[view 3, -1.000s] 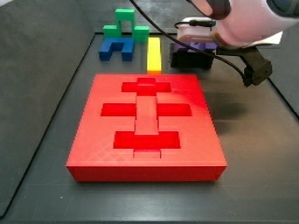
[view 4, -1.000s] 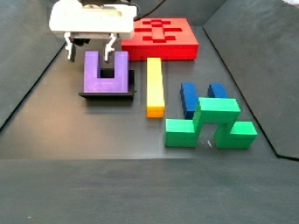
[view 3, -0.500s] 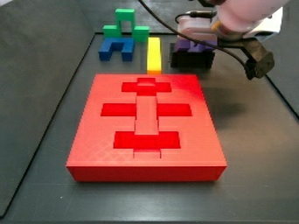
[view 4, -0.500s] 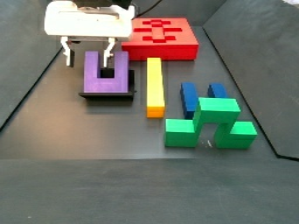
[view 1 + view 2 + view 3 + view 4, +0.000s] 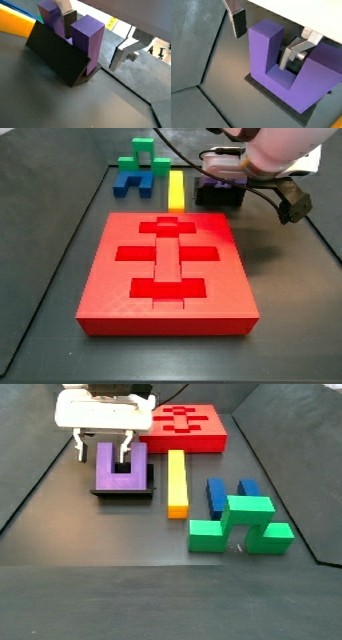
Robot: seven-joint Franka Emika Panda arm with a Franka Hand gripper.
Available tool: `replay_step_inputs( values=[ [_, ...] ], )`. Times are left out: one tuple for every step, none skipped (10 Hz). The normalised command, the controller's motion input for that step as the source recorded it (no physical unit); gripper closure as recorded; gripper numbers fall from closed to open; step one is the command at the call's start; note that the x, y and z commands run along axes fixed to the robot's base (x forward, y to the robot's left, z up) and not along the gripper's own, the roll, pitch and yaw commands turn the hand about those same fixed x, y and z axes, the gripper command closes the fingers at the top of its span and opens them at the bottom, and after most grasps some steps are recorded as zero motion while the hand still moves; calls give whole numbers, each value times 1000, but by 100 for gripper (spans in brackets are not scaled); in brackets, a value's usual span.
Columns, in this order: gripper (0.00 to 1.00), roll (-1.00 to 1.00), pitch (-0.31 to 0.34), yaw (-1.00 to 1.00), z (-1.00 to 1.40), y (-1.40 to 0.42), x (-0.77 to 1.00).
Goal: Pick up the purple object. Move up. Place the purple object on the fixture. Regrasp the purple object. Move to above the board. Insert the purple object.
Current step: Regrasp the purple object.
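The purple block [image 5: 122,468] sits on the black fixture [image 5: 124,491], prongs pointing toward the red board [image 5: 186,426] in a side view. The hand [image 5: 104,452] hangs right over it with its plates spread, one finger [image 5: 238,22] outside a prong and the other finger [image 5: 296,53] down in the gap between the prongs, straddling that prong without pinching it. To the right lie a yellow bar [image 5: 175,481], then a blue block [image 5: 223,491] and green blocks [image 5: 241,523] on the dark surface [image 5: 120,584].
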Motion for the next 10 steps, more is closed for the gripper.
replay_step_inputs(
  values=[
    [100, 0, 0, 0, 0, 0, 0],
    [100, 0, 0, 0, 0, 0, 0],
    [100, 0, 0, 0, 0, 0, 0],
    [100, 0, 0, 0, 0, 0, 0],
    [100, 0, 0, 0, 0, 0, 0],
    [100, 0, 0, 0, 0, 0, 0],
    [100, 0, 0, 0, 0, 0, 0],
    [100, 0, 0, 0, 0, 0, 0],
    [100, 0, 0, 0, 0, 0, 0],
    [100, 0, 0, 0, 0, 0, 0]
  ],
)
